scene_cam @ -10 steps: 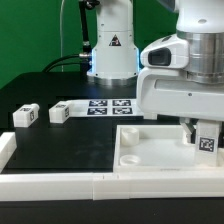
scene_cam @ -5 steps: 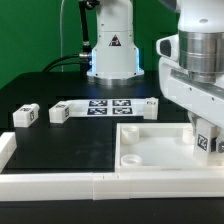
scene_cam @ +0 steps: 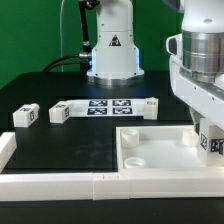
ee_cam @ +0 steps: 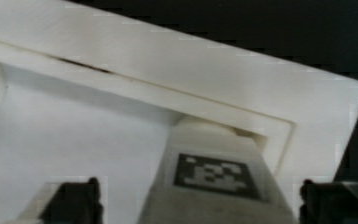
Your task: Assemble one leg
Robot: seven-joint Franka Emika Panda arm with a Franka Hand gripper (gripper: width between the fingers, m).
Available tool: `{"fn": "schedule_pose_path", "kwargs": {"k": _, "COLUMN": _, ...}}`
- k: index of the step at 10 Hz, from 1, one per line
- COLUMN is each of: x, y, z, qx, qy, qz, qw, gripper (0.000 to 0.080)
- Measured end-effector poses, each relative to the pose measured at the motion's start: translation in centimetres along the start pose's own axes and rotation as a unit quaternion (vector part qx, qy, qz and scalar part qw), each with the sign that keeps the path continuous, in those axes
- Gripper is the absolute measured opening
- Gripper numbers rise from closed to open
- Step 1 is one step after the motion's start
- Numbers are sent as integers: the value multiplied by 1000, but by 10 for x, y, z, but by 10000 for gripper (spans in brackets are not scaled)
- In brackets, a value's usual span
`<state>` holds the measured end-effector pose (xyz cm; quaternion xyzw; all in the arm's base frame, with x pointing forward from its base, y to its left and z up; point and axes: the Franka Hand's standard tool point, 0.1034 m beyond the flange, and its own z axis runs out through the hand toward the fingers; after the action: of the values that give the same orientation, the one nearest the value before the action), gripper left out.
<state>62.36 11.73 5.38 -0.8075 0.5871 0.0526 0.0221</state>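
A leg, a small white block with a black-and-white tag, stands upright at the right end of the white tabletop. In the wrist view the leg sits just inside the tabletop's raised rim, near a corner. My gripper hangs over it at the exterior view's right edge. In the wrist view the gripper straddles the leg. Both dark fingers stand clear of its sides, so it is open.
Two more legs lie on the black table at the exterior view's left. The marker board lies behind the tabletop. A white rail runs along the front edge. The robot base stands at the back.
The arm's wrist has turned over the tabletop's right end. The leg under it sits about where it was, perhaps slightly right and lower.
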Motion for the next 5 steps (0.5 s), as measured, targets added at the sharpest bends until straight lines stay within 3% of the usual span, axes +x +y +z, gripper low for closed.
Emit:
{"fn": "schedule_pose_path", "kwargs": {"k": 3, "x": -2, "y": 1, "z": 0, "qx": 0, "qy": 1, "qz": -178, "qw": 984, "gripper": 647}}
{"fn": "schedule_pose_path", "kwargs": {"k": 5, "x": -4, "y": 1, "z": 1, "qx": -1, "qy": 1, "qz": -312, "qw": 950, "gripper": 649}}
